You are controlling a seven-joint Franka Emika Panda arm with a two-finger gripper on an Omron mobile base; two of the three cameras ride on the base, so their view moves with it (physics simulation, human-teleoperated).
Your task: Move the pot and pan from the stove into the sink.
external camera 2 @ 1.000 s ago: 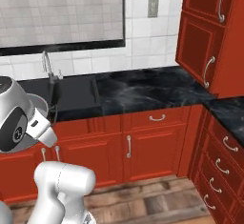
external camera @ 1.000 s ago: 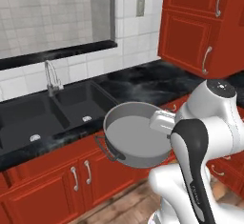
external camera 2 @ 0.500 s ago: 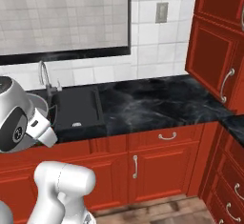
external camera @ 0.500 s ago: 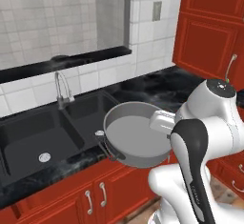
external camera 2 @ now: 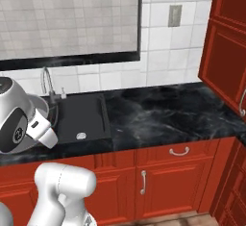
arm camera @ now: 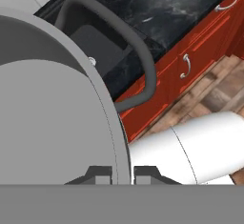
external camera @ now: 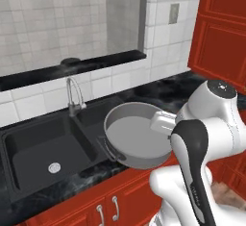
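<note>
The grey pot [external camera: 138,139] hangs level in the air, its pale inside facing up. It is over the front edge of the counter, just right of the black sink [external camera: 42,154] and its chrome faucet [external camera: 72,95]. My gripper [arm camera: 122,174] is shut on the pot's rim, one fingertip [arm camera: 99,173] inside the wall and the other outside. The pot [arm camera: 52,118] takes up the left of the hand view, with a dark loop handle [arm camera: 138,61] arching off it. In the right base view the sink [external camera 2: 81,119] lies just right of my arm. The pan and the stove are out of view.
Dark marbled countertop [external camera 2: 163,119] runs right of the sink, with red drawers and doors [external camera 2: 163,182] below it. A tall red cabinet [external camera 2: 230,52] stands at the far right. A black window sill [external camera: 77,66] crosses above the faucet. Wooden floor [arm camera: 209,89] lies below.
The base has driven, so the sink and faucet have slid downwards and grown larger in both base views. The pot stays in the same place against my hand, still gripped.
</note>
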